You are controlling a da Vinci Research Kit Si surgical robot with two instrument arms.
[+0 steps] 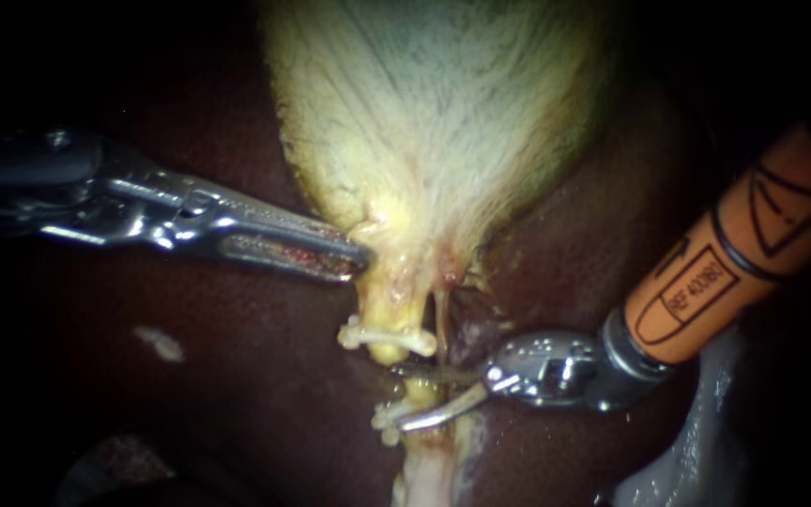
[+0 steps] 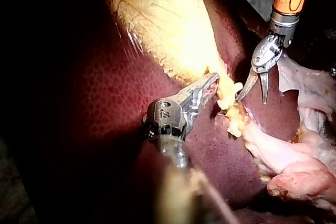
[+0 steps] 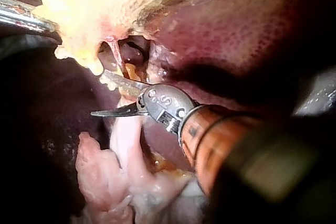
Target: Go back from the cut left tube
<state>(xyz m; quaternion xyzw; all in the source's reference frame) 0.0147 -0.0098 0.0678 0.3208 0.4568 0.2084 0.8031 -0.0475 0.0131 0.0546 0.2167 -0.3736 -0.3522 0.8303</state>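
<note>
The pale yellow gallbladder [image 1: 434, 122] narrows to a neck over the dark liver [image 1: 237, 376]. My left instrument [image 1: 357, 259] comes in from the left, its jaws shut on the gallbladder's neck, as the left wrist view also shows [image 2: 214, 84]. Below the neck, the left tube [image 1: 389, 314] ends in a stub with a white clip [image 1: 382, 336] across it. A second clip [image 1: 389, 417] sits on the lower piece [image 1: 424, 465]. My right instrument [image 1: 399, 396], on an orange shaft, has curved blades standing open in the gap between the two clips [image 2: 251, 100] [image 3: 97, 93].
A thin second tube [image 1: 440, 314] runs down just right of the clipped stub. Loose pale pink tissue [image 2: 294, 156] lies beside and beyond the right instrument's blades. A small white fleck [image 1: 160, 343] sits on the liver at lower left.
</note>
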